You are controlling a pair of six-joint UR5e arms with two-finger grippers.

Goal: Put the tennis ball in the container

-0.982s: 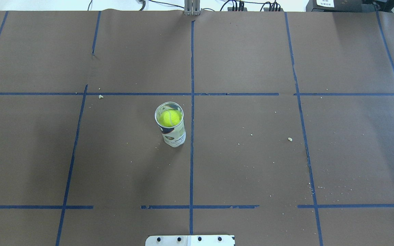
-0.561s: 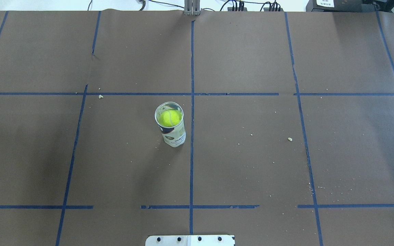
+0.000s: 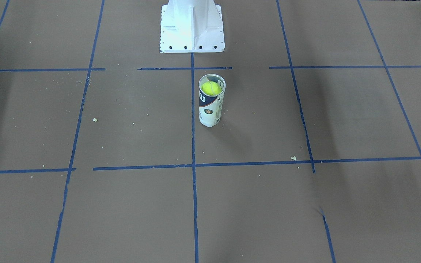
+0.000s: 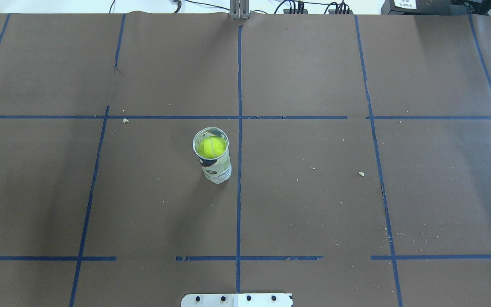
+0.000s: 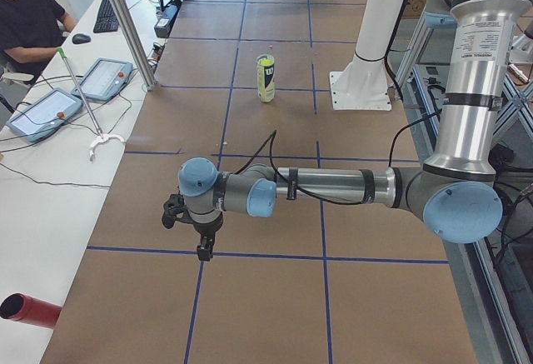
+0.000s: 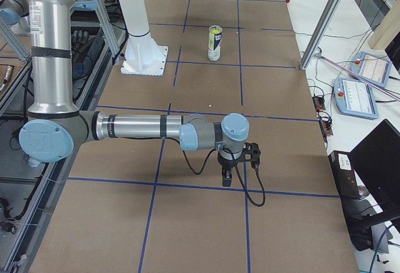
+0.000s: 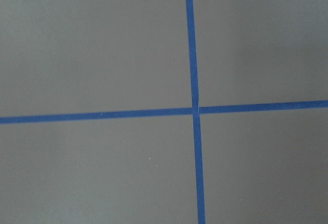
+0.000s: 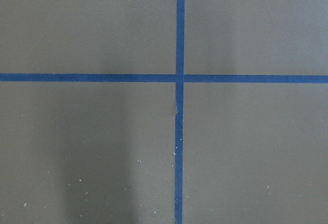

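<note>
The clear container [image 4: 217, 169] stands upright near the table's middle, just left of the centre tape line. The yellow-green tennis ball [image 4: 212, 146] sits inside it near the top rim, also showing in the front-facing view as the ball [image 3: 211, 88] in the can [image 3: 209, 109]. Both arms are stretched out low over the table ends, far from the can. The left gripper [image 5: 202, 247] and the right gripper [image 6: 227, 176] show only in the side views, so I cannot tell whether they are open or shut. The wrist views show only brown paper and blue tape.
The white robot pedestal [image 3: 191, 29] stands behind the can. Blue tape lines grid the brown table paper [image 4: 313, 204], with small crumbs scattered on it. An operator [image 5: 25, 14] sits at a side desk with tablets [image 5: 50, 110]; a red cylinder [image 5: 29, 310] lies near that desk's corner.
</note>
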